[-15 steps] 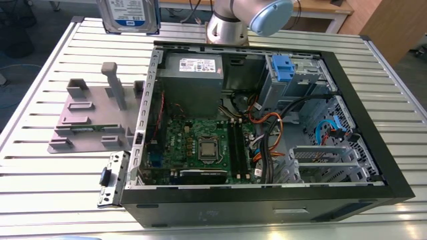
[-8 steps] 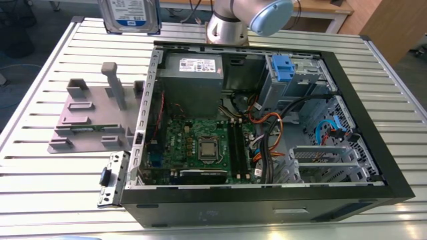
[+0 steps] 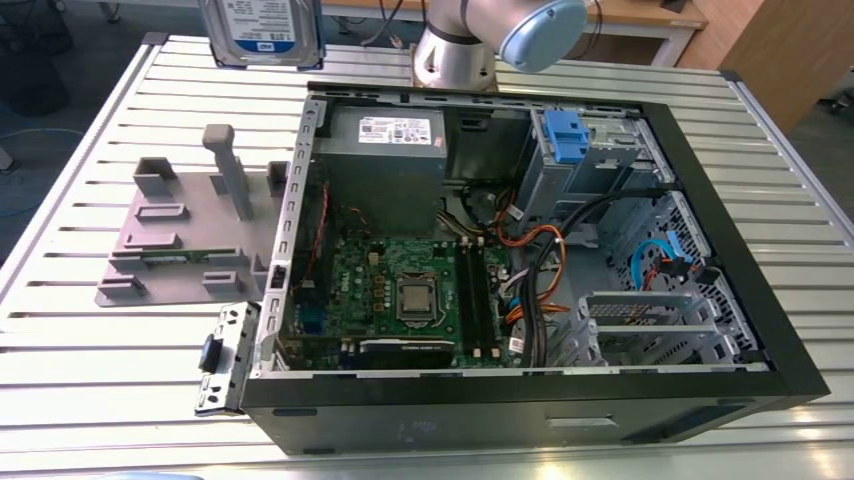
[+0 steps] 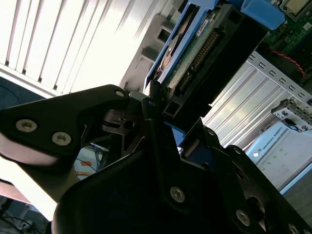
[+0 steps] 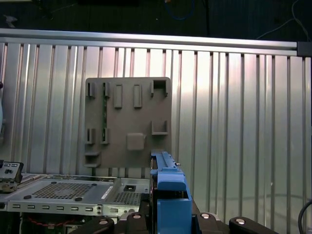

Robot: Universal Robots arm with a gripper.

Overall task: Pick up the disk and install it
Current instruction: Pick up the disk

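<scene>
The fingers (image 4: pixel 151 114) are clamped on the disk (image 3: pixel 260 30), gripping it at one end of its blue bracket (image 5: pixel 168 195), which sits edge-on between them in the first wrist view. In the exterior view the disk is held in the air over the far edge of the slatted bench (image 3: pixel 80 330), label facing the camera. It is at the exterior view's left of the arm (image 3: pixel 494 45) and apart from the open computer case (image 3: pixel 534 400). A grey fixture plate (image 3: pixel 187 240) lies on the bench just beside the case.

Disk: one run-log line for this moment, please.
disk: held above table | end effector: shut on disk | computer case: open, disk not installed
</scene>
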